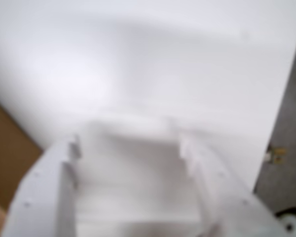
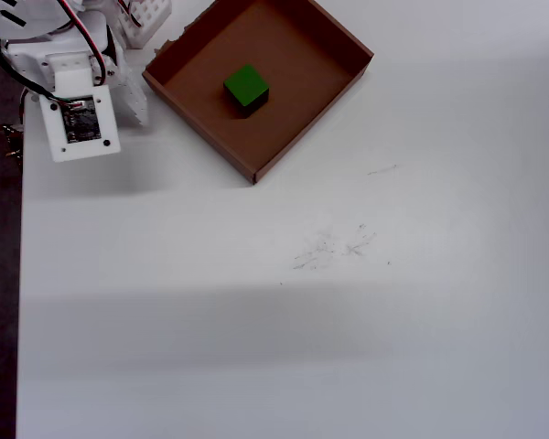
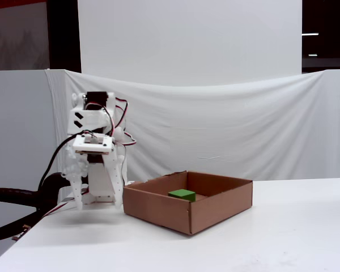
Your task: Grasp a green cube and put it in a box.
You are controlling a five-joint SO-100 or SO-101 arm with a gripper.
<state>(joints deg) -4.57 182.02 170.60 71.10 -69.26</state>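
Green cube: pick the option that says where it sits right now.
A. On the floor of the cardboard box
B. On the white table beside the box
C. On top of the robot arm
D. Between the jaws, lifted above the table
A. In the overhead view the green cube rests on the brown floor inside the cardboard box, clear of its walls, and the fixed view shows it within the walls too, away from the arm.

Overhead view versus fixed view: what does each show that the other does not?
Only the overhead view shows the box's whole floor around the green cube. Only the fixed view shows the white cloth backdrop and the arm folded upright. Both show the cube lying inside the box, with the arm beside the box and nothing in its gripper.
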